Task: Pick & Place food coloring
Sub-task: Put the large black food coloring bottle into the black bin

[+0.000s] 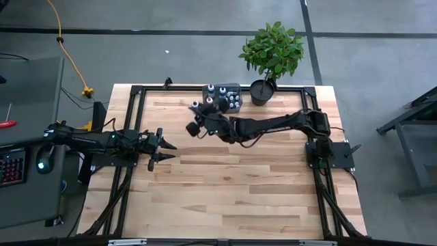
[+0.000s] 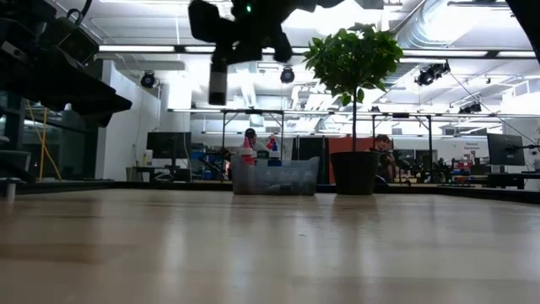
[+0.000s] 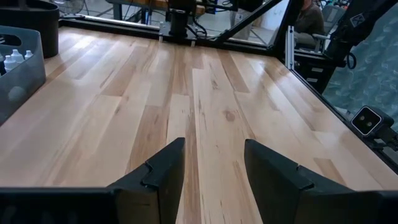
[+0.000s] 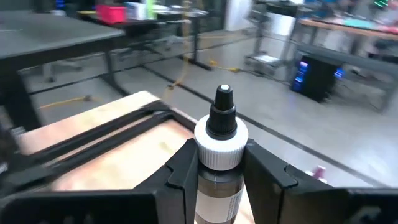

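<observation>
Right pincer (image 4: pixel 219 163) clamped on 1 food-coloring bottle (image 4: pixel 219 155), raised clear of grey tray (image 1: pixel 225 96) for carrying. Left pincer (image 3: pixel 211 168) apart, parked over worktop (image 1: pixel 232 191).

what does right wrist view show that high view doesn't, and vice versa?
Right wrist only: the bottle close up, with black nozzle and white collar, clamped between the right hand fingers, lab floor behind.
High only: the left hand open over the left side of the table, the tray of bottles at the far edge, the plant beside it.
Both: the right hand, raised and shut on the bottle, near the tray.
</observation>
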